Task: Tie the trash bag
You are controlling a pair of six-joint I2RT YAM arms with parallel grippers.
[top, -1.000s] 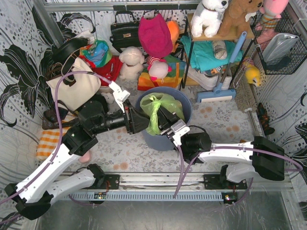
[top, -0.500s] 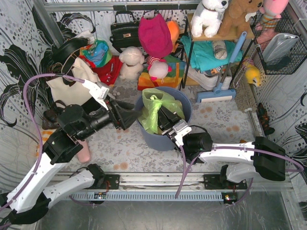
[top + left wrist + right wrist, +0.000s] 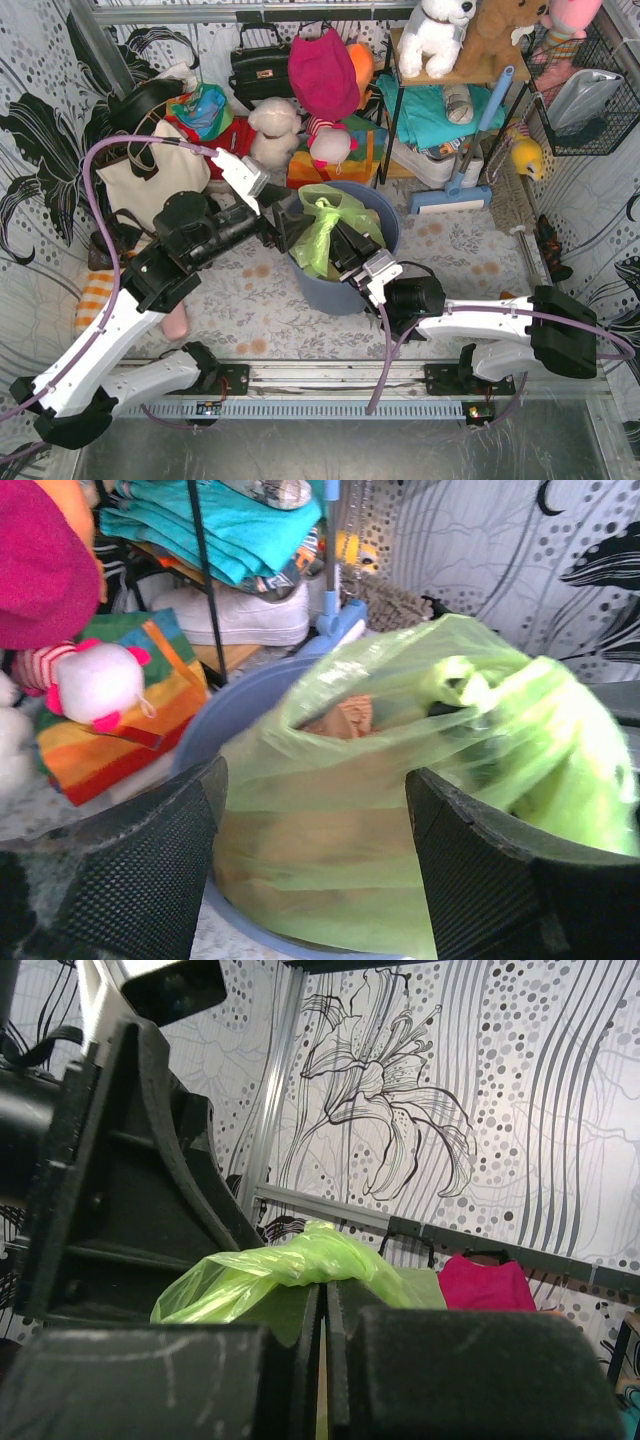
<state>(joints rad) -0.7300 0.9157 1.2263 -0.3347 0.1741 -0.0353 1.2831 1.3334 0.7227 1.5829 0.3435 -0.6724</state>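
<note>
Two grippers: the left gripper (image 3: 315,780) with jaws spread wide, and the right gripper (image 3: 322,1305) with jaws pinched together. One light-green trash bag (image 3: 325,225), its twisted top caught in the right jaws, its bulk just ahead of the left jaws. One blue-grey bin (image 3: 391,236) around it. Beyond both jaws: one black handbag (image 3: 262,65), one cream tote bag (image 3: 150,185), and two floor toys, a cream bear (image 3: 272,125) and a white-faced doll (image 3: 330,146).

Staged home corner inside a robot test cell. Flower-print panels (image 3: 40,130) on a metal frame (image 3: 250,14) for walls. Handbag (image 3: 262,68), tote (image 3: 150,190), plush toys (image 3: 272,128), folded towels (image 3: 425,110) on a rack (image 3: 388,120), mop (image 3: 450,200), wire basket (image 3: 585,115) and bin (image 3: 390,228) crowded on a speckled mat (image 3: 450,245). Arms (image 3: 480,322) bolted to a rail (image 3: 330,375) at the near edge.
</note>
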